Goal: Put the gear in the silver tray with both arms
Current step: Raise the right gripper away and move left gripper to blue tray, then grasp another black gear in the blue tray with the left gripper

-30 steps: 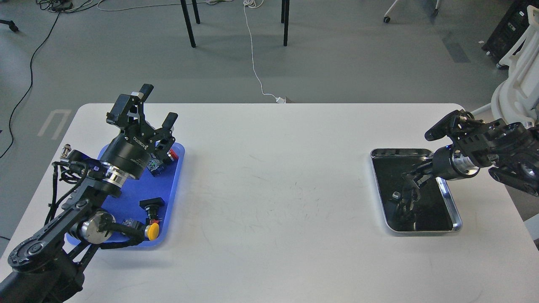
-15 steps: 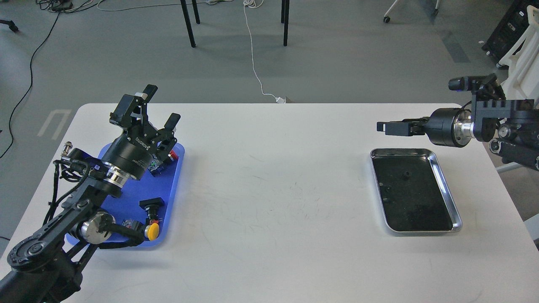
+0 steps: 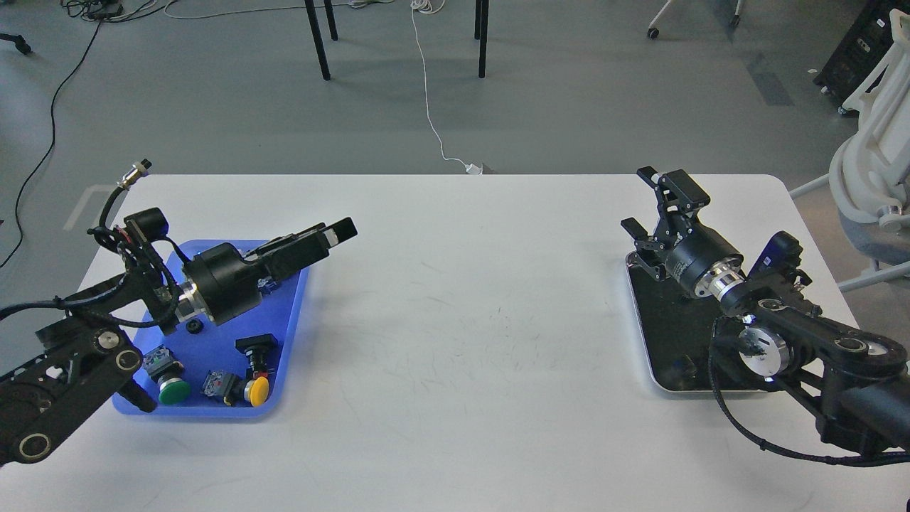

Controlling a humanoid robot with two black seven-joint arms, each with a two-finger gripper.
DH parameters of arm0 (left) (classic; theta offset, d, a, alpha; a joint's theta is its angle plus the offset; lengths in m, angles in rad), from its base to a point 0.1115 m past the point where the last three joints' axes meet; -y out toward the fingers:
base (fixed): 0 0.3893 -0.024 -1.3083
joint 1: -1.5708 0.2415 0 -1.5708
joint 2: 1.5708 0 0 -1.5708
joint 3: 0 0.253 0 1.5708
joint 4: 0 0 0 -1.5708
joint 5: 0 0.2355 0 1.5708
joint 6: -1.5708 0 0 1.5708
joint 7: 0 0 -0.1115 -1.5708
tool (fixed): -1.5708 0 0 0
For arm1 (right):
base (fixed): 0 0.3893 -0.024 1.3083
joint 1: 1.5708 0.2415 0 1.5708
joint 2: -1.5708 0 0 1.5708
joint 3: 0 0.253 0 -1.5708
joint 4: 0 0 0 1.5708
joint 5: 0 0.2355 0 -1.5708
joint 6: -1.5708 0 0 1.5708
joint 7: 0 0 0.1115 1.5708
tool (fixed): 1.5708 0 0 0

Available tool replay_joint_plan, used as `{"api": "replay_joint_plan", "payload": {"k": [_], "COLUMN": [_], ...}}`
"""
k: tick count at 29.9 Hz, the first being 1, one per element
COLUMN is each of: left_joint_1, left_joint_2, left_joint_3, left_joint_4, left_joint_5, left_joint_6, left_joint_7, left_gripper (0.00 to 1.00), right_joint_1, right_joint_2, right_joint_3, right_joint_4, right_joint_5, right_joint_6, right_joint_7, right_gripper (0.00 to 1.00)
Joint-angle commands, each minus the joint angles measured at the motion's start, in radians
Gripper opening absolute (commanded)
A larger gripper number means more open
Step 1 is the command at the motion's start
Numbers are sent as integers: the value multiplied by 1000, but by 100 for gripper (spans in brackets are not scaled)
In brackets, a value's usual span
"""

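The right tool (image 3: 657, 206) has withdrawn from the silver tray (image 3: 643, 334) at the worktop's right, jaws spread, empty. The left tool (image 3: 334, 233) has swung over the blue tray (image 3: 291, 327); its state cannot be told. A small black part lies in the blue tray; whether it is a gear cannot be told.

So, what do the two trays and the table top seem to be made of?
The silver tray looks like polished metal: its rim is bright and mirror-like, with a shiny bare floor that mirrors dark surroundings. The blue tray seems to be plastic, uniformly coloured with a soft sheen. The table looks like white laminate, matte and finely scratched, though I cannot be certain.
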Motion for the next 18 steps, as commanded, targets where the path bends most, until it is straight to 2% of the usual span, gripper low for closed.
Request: {"api": "replay_joint_plan", "payload": {"k": [1,3,6,9,13,16,18], "left_joint_1": [-114,-154,-185,-222,-258,-272,-274], "left_joint_2": [188,259,297,290,259,216,209], "left_joint_3": [168,232,298,346,421,453,458], "left_joint_4": [9,29,101,185,230,294,323], "left_joint_5": [269,338,386,424,441,444,443], "left_joint_6": [4,4,6,6,4,4,4], "left_joint_7": [0,0,0,0,0,0,0], "left_gripper": [98,98,97,96,93,83,80], "right_joint_1": [-8,-3,0,-5,-6,-5,-3], "right_joint_2": [-4,-6,-8,-4,0,0,-3], "right_joint_3": [21,22,28,24,18,16,16], "right_joint_4": [12,14,14,16,16,16,17], "right_joint_5": [93,160,210,208,208,208,208], "right_joint_6": [29,71,109,112,112,112,112], "right_joint_7": [0,0,0,0,0,0,0], "right_gripper": [97,97,97,97,97,97,97]}}
